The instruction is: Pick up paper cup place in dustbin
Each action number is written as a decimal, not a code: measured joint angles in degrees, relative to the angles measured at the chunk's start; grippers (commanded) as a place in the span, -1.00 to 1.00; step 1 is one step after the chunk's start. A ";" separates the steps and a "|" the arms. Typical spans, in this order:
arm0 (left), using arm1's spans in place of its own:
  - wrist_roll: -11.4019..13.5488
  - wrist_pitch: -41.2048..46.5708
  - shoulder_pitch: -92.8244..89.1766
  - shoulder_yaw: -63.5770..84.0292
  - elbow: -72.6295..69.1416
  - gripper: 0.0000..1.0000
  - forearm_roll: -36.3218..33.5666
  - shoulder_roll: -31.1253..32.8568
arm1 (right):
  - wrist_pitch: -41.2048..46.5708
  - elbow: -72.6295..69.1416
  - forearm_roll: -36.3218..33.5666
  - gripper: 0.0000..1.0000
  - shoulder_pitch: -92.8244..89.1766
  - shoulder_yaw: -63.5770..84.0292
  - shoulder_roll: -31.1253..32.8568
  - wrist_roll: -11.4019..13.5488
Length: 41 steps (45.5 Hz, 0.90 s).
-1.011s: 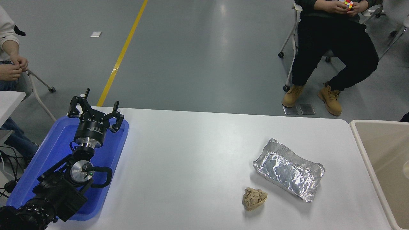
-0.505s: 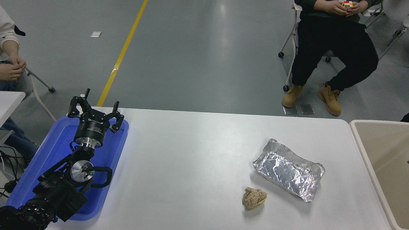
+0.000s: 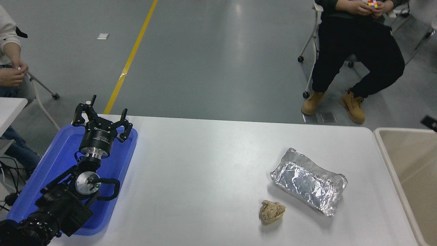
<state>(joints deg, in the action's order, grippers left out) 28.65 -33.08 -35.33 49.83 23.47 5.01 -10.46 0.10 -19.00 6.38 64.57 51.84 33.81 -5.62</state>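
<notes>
From the head view, the left gripper sits parked over the blue tray at the lower left, its jaws spread and holding nothing. Of the right arm only a blurred dark bit shows, at the right edge above the bin. And the paper cup? It is not to be seen on the white table, nor in the visible part of the dustbin at the right edge; my guess is it has gone into the bin, though the picture cannot confirm that. If the drop is done, the sound move is to keep the right arm well clear of the bin's rim.

On to the containers: the bin's visible inside shows only bare beige wall. The foil tray looks empty, with the crumpled brown paper ball just beside it. The blue tray's bare part carries nothing.
</notes>
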 measured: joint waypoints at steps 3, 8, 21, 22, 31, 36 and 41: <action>0.00 -0.01 0.00 0.00 0.00 1.00 0.00 0.01 | 0.49 -2.02 0.02 1.00 4.45 2.98 -1.13 0.02; 0.00 -0.01 0.00 0.00 0.00 1.00 0.01 0.01 | 2.11 -5.69 0.02 1.00 11.77 7.77 -3.73 0.04; 0.00 -0.01 0.00 0.00 0.00 1.00 0.00 0.00 | 11.64 -13.37 0.13 1.00 25.93 12.90 -9.88 0.13; 0.00 -0.01 0.00 0.00 0.00 1.00 0.00 0.00 | 12.51 -13.86 0.14 1.00 26.78 13.06 -10.18 0.16; 0.00 0.00 0.00 0.00 0.00 1.00 0.00 0.00 | 22.54 -20.13 1.13 1.00 35.59 14.12 -12.35 0.17; 0.00 0.00 0.00 0.00 0.00 1.00 0.01 0.00 | 27.51 -23.94 2.27 1.00 39.86 14.36 -12.84 0.17; 0.00 0.00 0.00 0.00 0.00 1.00 0.01 0.00 | 32.24 -28.10 3.25 1.00 44.23 14.53 -13.12 0.17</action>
<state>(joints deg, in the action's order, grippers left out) 28.65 -33.08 -35.33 49.83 23.47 5.02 -10.46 32.35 -47.10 9.64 108.80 66.37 20.69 -5.45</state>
